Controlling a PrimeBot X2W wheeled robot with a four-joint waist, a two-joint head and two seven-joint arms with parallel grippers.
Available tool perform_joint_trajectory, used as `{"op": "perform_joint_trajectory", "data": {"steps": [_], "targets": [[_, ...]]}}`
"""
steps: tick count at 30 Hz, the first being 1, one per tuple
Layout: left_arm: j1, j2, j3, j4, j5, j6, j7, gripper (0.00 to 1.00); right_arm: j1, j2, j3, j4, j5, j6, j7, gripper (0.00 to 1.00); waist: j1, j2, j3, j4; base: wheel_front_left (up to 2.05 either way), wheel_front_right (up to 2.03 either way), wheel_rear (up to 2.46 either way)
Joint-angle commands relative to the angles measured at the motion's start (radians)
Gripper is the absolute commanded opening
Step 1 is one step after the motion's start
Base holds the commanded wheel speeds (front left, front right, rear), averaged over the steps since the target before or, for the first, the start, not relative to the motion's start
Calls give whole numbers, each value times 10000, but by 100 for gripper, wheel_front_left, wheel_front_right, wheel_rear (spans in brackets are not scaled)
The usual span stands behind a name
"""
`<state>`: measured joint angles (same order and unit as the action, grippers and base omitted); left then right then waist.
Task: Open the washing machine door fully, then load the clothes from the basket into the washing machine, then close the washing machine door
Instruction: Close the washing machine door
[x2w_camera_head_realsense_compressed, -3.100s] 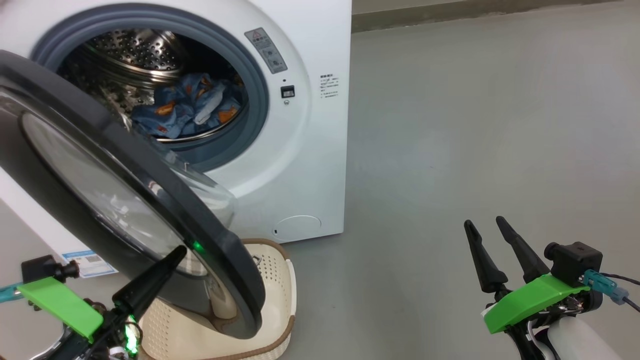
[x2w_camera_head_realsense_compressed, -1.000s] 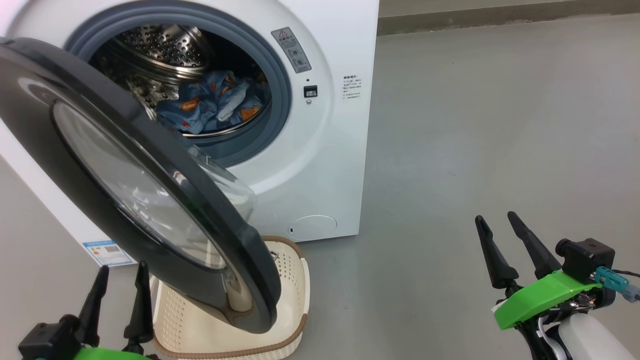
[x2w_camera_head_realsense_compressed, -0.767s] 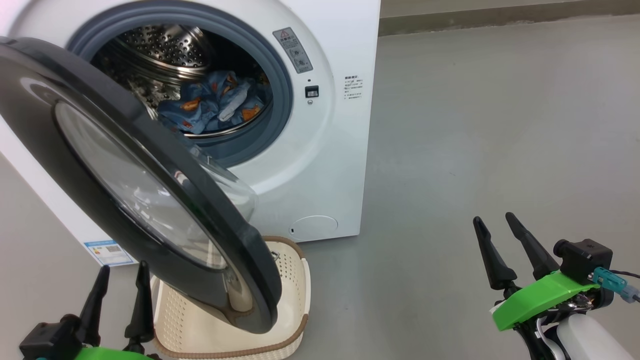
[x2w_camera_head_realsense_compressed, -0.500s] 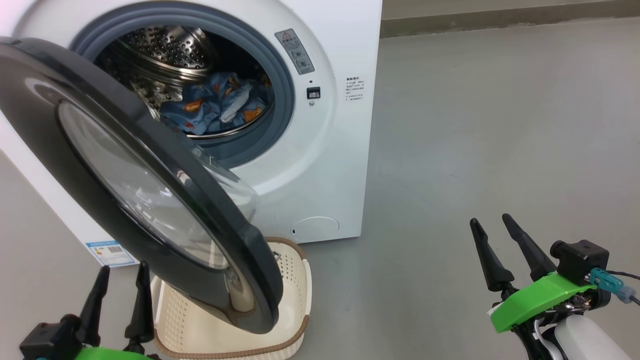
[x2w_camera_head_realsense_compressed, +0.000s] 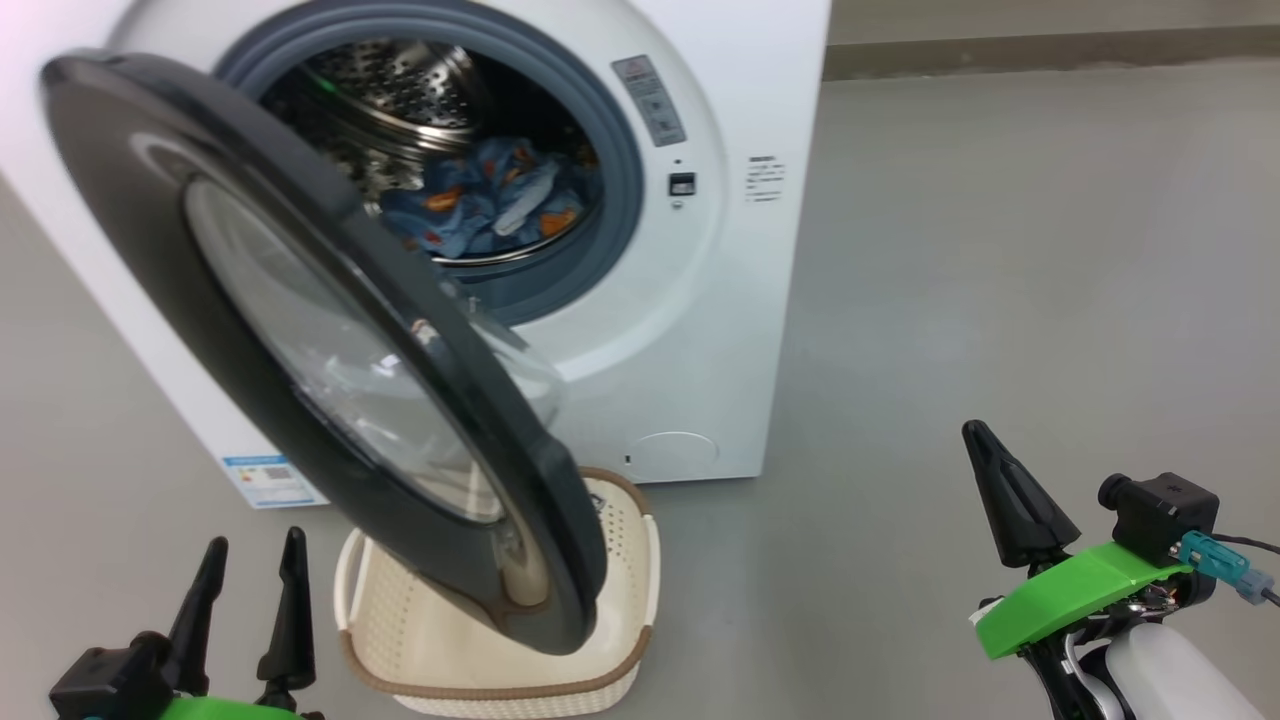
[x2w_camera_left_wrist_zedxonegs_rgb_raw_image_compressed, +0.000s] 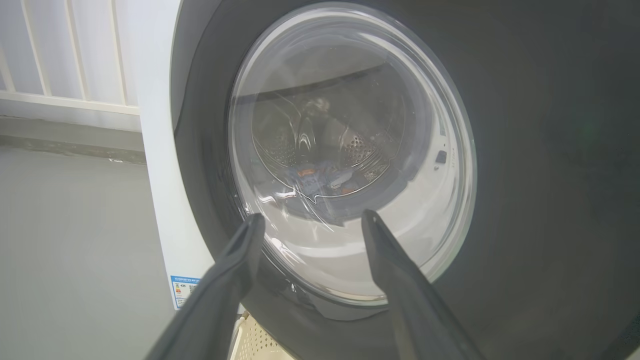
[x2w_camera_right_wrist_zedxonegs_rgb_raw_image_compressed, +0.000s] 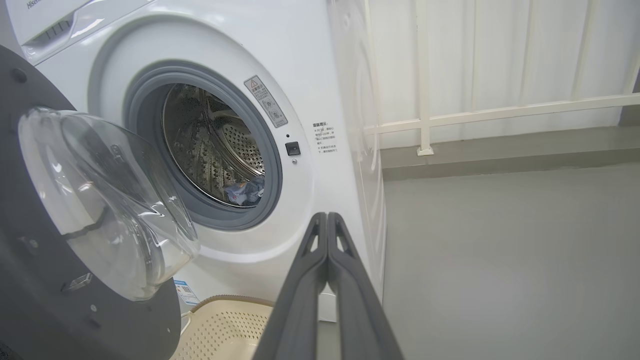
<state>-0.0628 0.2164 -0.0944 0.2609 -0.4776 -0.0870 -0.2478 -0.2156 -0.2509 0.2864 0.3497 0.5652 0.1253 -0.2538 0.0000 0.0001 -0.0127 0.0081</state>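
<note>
Near left: left gripper (x2w_camera_head_realsense_compressed: 254, 543), fingers spread and empty, near the outer face of the large round glossy-black-rimmed glass door (x2w_camera_head_realsense_compressed: 335, 335), half open over the cream perforated plastic basket (x2w_camera_head_realsense_compressed: 382, 625). Light blue bear-print clothes (x2w_camera_head_realsense_compressed: 490, 200) already inside the white front-loading washing machine (x2w_camera_head_realsense_compressed: 745, 300). Push on the black rim toward its free edge, not the glass; follow the swing until latched. Near right: right gripper (x2w_camera_head_realsense_compressed: 985, 450) clenched on nothing, well clear.

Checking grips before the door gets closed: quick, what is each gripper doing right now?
Left gripper: open, holding nothing.
Right gripper: closed, holding nothing.
</note>
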Motion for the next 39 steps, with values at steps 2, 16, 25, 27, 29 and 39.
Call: {"op": "perform_joint_trajectory", "data": {"steps": [2,16,25,27,29,39], "targets": [[-290,199,308,-189,105,47,-56,100,-138,-27,138,-382,39,54,-80,0,0,-1,-75,555,0,0,0],[-225,233,202,-217,-2,89,14,100,-770,365,135,-1747,489,54,-80,0,0,-1,-181,1978,0,0,0],[-225,253,138,-217,-74,111,23,100,-1176,619,303,-3767,515,54,-80,0,0,-1,-222,2447,0,0,0],[-225,251,119,-214,-81,116,20,100,-1224,666,551,-4249,515,54,-80,0,0,-1,-229,2527,0,0,0],[-228,243,106,-213,-89,127,15,100,-1244,635,1028,-4705,475,54,-80,0,0,-1,-232,2598,0,0,0],[-224,216,44,-139,-105,166,-20,100,-1271,-49,3884,-5027,209,54,-80,0,0,-1,-265,2993,0,0,0]]}}
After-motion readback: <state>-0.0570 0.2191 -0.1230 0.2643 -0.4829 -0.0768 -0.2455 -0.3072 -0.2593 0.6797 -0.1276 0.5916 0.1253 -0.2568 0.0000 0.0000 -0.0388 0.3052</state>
